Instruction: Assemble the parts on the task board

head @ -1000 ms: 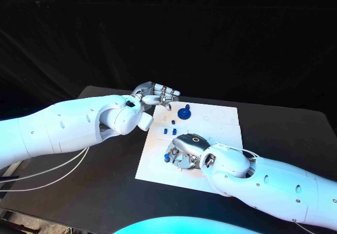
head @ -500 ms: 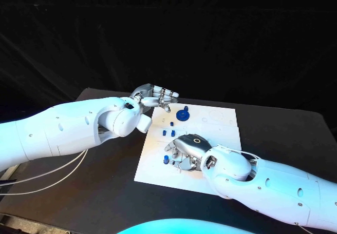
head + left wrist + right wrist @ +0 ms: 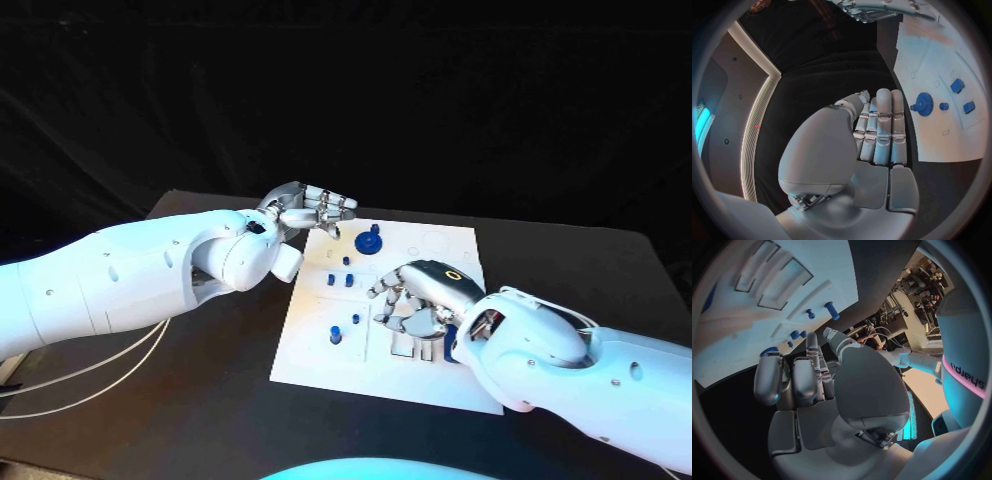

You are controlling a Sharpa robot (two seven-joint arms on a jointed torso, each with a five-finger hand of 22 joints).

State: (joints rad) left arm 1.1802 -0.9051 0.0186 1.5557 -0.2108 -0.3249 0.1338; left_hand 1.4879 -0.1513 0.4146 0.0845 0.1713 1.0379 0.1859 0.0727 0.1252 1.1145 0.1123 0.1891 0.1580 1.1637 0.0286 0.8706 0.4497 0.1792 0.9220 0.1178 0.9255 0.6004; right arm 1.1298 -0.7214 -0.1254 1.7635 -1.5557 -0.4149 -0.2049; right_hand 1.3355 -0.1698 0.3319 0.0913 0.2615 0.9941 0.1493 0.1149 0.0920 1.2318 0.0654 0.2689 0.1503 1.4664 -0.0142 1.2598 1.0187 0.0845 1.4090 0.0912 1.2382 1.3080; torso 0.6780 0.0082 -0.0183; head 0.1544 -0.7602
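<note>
Left hand (image 3: 307, 208) hovers empty, fingers straight; right hand (image 3: 418, 298) empty, fingers spread.
</note>
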